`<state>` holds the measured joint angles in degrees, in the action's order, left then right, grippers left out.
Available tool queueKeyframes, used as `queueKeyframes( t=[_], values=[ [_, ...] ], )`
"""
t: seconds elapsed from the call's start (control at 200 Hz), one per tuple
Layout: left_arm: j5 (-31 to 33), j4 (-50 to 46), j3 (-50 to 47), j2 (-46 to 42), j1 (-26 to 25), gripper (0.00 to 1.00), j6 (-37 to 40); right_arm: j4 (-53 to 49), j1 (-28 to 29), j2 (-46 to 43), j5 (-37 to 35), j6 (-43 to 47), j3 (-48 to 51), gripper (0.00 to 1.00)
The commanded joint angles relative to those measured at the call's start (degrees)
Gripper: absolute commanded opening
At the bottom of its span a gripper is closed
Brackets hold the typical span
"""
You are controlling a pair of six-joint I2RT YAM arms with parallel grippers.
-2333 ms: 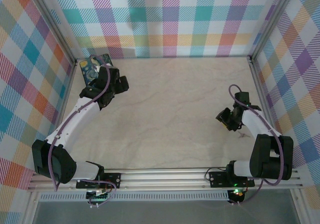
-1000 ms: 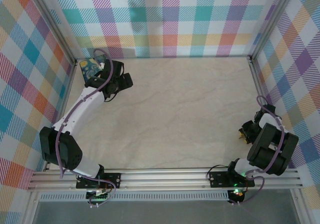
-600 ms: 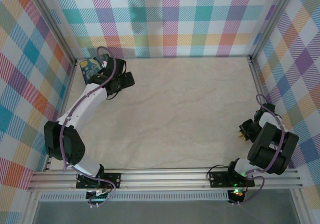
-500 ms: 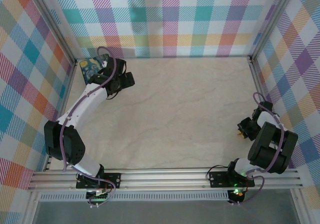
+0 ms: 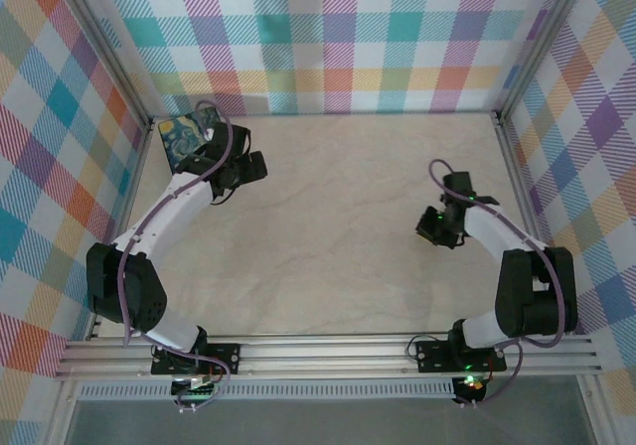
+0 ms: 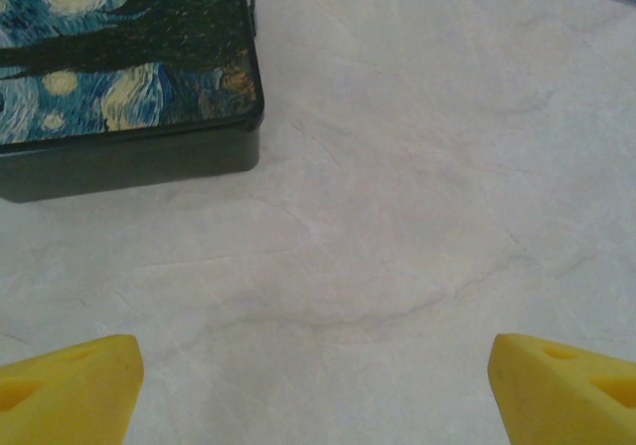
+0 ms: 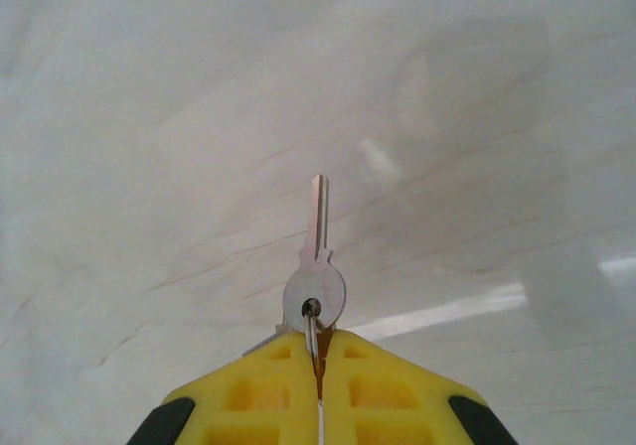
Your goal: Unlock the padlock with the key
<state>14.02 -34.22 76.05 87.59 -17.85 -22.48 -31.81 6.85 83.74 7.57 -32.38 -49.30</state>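
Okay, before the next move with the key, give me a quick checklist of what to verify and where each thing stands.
1. The key is pinched in the right gripper, blade pointing ahead: ok.
2. The left gripper is open: ok.
3. The night-sky box sits flat just ahead of the left gripper: ok.
4. Where the padlock is and which way its keyhole faces: cannot tell.
5. The two arms are well apart over the table: ok.

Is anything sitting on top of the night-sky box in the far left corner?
The night-sky box shows a bare lid corner in the left wrist view, only print. The rest runs off frame, and from above the left arm covers part of it, so that part cannot be judged.
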Motion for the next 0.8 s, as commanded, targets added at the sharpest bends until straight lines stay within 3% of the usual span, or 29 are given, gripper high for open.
queueKeyframes(
  t=[0.0, 0.08, 0.255, 0.53, 0.635, 0.72, 0.795],
  values=[
    [-0.1, 1.6, -1.1, -2.2, 0.0, 0.89, 0.3, 2.0, 8.6, 3.6, 0.6, -4.2, -4.3, 0.07],
    [0.8, 1.3, -1.6, -1.7, -0.3, 0.89, -0.4, 2.0, 15.7, 7.3, -0.6, -5.8, -7.7, 0.08],
    [9.2, -4.1, 0.3, 0.9, 2.9, 0.92, -6.4, -0.1, 27.6, 15.2, -4.0, -7.7, -13.2, 0.09],
    [5.2, 1.3, 5.4, 8.9, 10.8, 0.94, -8.2, -0.6, 35.5, 19.0, -4.3, -9.1, -12.0, 0.12],
    [2.4, 2.6, 10.0, 13.9, 13.0, 0.94, -8.5, -0.6, 36.7, 17.4, -3.3, -9.5, -10.5, 0.21],
    [0.2, 4.2, 13.8, 18.4, 14.3, 0.93, -9.1, -1.2, 36.8, 16.0, -1.8, -9.3, -9.5, 0.42],
    [-0.8, 4.9, 17.9, 22.7, 14.8, 0.93, -9.5, -3.0, 36.8, 14.4, -1.8, -8.8, -9.6, 0.51]
  ],
)
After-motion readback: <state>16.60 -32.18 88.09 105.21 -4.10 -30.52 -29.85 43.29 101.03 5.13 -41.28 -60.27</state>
